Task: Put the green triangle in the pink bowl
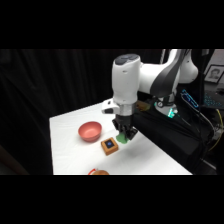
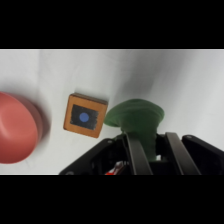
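One risk: the gripper (image 1: 125, 133) seems clamped on the green triangle (image 2: 134, 117) (beside the orange block (image 2: 85, 116)); a loose hold drops it short of the pink bowl (image 1: 90, 131).

You have the bowl (image 1: 90, 131) on the table (image 1: 70, 150), toward the left in the side view. Square block (image 1: 110, 145) sits just right of it, nearer the camera, apart from the bowl. Triangle (image 1: 122, 137) is just right of the block, btwn the gripper (image 1: 125, 136) fingers. A partly cut-off object (image 1: 98, 172) lies at the table's near edge, in front of the block.
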